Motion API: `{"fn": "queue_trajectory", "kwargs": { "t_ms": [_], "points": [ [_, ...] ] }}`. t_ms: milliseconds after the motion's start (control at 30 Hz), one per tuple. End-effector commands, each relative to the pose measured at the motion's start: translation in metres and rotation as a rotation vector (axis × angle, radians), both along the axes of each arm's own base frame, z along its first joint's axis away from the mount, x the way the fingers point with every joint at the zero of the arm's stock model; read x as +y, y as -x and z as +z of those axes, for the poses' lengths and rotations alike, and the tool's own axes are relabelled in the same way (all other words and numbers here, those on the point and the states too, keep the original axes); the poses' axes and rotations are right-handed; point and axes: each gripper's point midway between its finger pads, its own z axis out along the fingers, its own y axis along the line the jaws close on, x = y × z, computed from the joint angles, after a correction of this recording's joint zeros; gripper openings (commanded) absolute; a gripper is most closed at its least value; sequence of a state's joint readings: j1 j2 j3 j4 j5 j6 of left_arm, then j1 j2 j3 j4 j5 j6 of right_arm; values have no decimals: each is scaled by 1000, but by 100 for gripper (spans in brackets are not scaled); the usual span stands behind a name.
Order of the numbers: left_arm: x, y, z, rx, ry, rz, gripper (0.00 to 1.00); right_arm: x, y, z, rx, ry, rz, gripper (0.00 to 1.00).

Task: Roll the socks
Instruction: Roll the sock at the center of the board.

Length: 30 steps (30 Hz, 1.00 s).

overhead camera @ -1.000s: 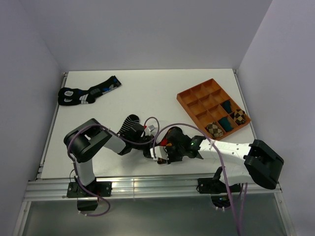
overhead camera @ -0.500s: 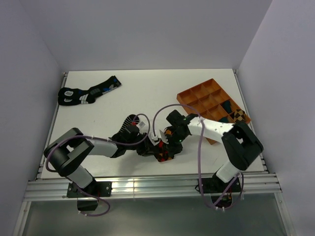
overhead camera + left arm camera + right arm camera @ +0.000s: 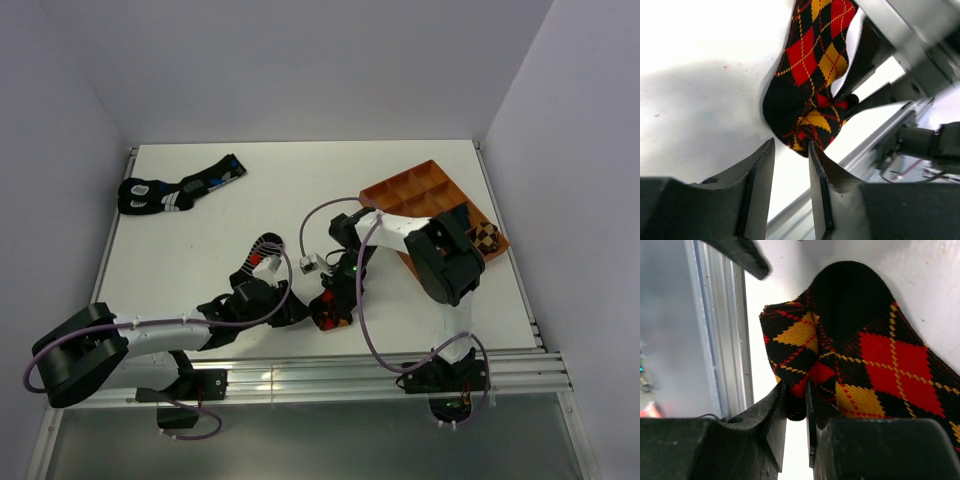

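walls [image 3: 300, 60]: pale lilac | table [image 3: 300, 190]: white | rail [image 3: 300, 375]: aluminium, near edge

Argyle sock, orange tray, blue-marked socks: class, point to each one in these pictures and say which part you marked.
argyle sock [image 3: 880, 365], right wrist view, on a red diamond.
orange tray [image 3: 398, 180], top view, on its far-left outer wall.
blue-marked socks [image 3: 175, 192], top view, on the middle of the pair.

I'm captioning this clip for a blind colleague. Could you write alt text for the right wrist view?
The right fingers are closed on a folded edge of the argyle sock, which is black with red and orange diamonds and lies on the white table. A metal rail runs down the left side.
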<state>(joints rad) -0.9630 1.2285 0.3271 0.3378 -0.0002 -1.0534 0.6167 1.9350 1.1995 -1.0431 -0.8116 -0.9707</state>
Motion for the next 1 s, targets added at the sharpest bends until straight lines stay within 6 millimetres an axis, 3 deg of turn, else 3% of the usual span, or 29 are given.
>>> {"fn": "queue_trajectory", "kwargs": {
  "t_ms": [0, 300, 400, 667, 967],
  "points": [
    [-2, -10, 16, -181, -6, 3, 38, -2, -10, -4, 16, 70, -37, 22],
    [-26, -11, 46, -483, -33, -142, 55, -1, -20, -9, 49, 122, -64, 22],
    [-36, -9, 48, -534, -48, -213, 58, -1, -21, -12, 57, 139, -67, 22],
    [-56, -4, 33, -576, -70, -348, 61, -3, -23, -15, 58, 153, -70, 22],
    [-68, 3, 8, -509, -64, -403, 55, -2, -26, -19, 54, 155, -77, 22]
  ]
}}
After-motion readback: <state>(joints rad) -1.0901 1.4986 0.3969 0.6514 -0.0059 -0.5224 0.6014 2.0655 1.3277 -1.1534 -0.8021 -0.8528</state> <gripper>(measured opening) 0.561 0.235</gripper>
